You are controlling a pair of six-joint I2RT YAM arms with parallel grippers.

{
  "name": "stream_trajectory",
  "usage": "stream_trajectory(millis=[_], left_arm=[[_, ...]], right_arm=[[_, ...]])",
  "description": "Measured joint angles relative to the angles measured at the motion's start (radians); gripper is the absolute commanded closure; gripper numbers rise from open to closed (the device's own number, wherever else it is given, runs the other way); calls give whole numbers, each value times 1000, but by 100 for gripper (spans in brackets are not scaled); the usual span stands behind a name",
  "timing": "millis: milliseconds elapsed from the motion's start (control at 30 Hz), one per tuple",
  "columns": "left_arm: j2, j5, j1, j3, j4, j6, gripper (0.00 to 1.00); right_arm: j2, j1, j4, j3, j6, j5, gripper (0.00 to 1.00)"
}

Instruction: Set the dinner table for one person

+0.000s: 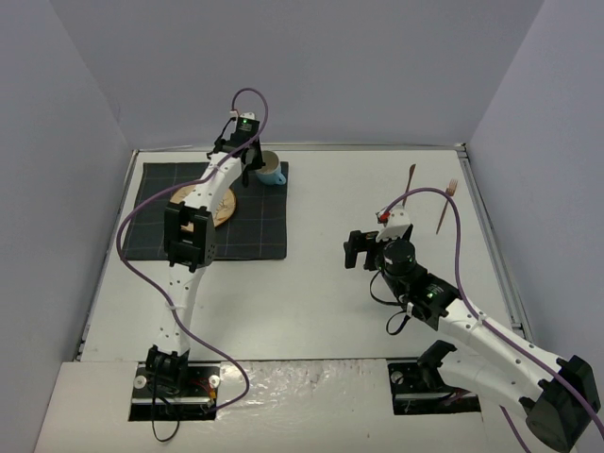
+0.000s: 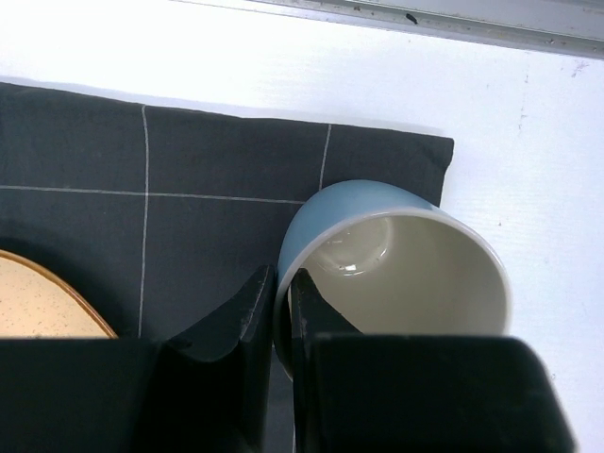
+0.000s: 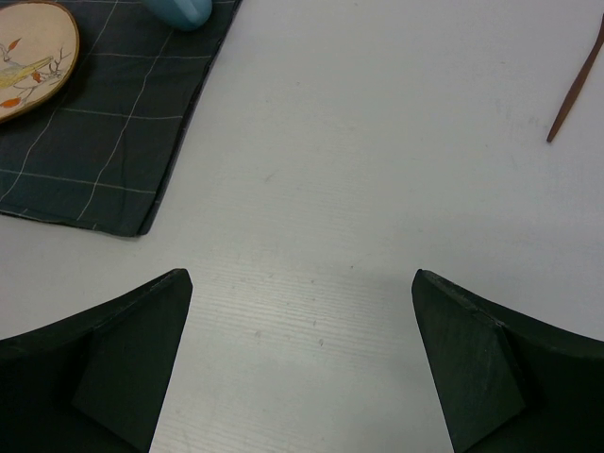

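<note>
**Mug at the mat corner; cutlery falls to the right arm**

Nearest me, my right end effector hovers released, fingers spread wide, over bare desk, the white top that carries everything. Farther out on the left lies the dark placemat with the plate on it. At the mat's far right corner my left end effector is clenched on the wall of the blue mug, one finger outside the rim and one inside. The mug seems to sit on the cloth, though I cannot see its base. Farthest right, two slim wooden utensils lie apart on the desk, long axes running roughly near to far. They lie beyond and to the right of the right end effector, well apart from the left. I judge the right arm should fetch them, closing across the shaft.
</note>
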Motion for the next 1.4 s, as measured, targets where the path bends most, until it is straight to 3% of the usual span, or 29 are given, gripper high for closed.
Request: stream_trajectory(millis=[133, 200, 433, 567, 733, 967, 1267, 1400], left_arm=[[2, 3, 4, 0, 5, -10, 88], [3, 5, 5, 0, 8, -18, 77], [3, 11, 5, 0, 52, -31, 56], [2, 20, 5, -4, 70, -40, 38], [-5, 37, 5, -22, 79, -41, 7], [-138, 53, 5, -101, 52, -33, 3], [-569, 55, 9, -236, 16, 52, 3], [-750, 54, 12, -382, -6, 76, 3]], right_arm=[[0, 0, 0, -1, 1, 0, 0], [-1, 0, 0, -2, 2, 0, 0], [-2, 0, 0, -2, 3, 0, 0], [-2, 0, 0, -2, 3, 0, 0], [0, -2, 0, -2, 4, 4, 0], [60, -54, -19, 48, 45, 53, 1], [334, -371, -47, 256, 118, 41, 4], [505, -472, -43, 371, 131, 14, 8]])
